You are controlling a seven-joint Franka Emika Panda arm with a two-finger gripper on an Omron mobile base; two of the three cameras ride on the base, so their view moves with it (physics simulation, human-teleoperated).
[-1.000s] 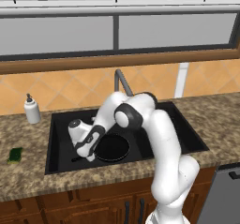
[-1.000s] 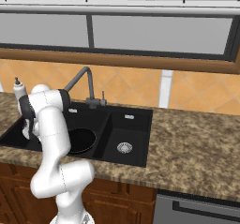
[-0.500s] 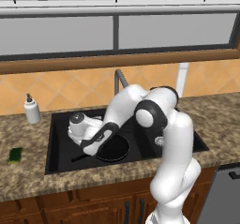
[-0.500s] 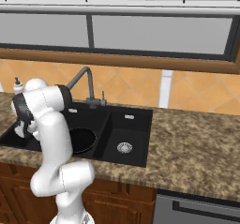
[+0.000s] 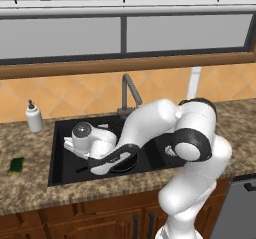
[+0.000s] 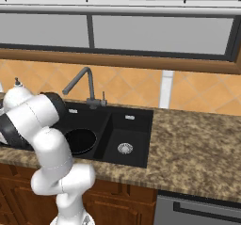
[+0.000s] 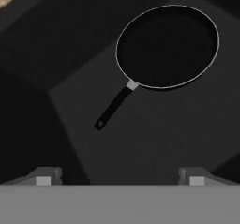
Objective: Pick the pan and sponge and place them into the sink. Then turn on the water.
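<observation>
The pan (image 7: 167,45) lies flat on the floor of the sink's (image 5: 60,158) larger basin, its thin handle pointing toward the pincer (image 7: 119,176). The pincer hangs above it with its two tips spread wide apart and nothing between them, so the pan seems to be delivered. The sponge (image 5: 16,165) sits on the desk (image 5: 25,193) to the left of the sink, well apart from the pincer, with a white soap bottle (image 5: 34,117) farther back along the wall.

The step in hand is likely fetching the sponge. To do it well, the arm should lift clear of the basin rim before swinging left, so the wrist does not clip the sink edge or the faucet (image 6: 80,85). The sponge is small and low, so the pincer should come straight down over it, tips spanning its shorter side, and close gently. From here its exact orientation is hard to judge.
</observation>
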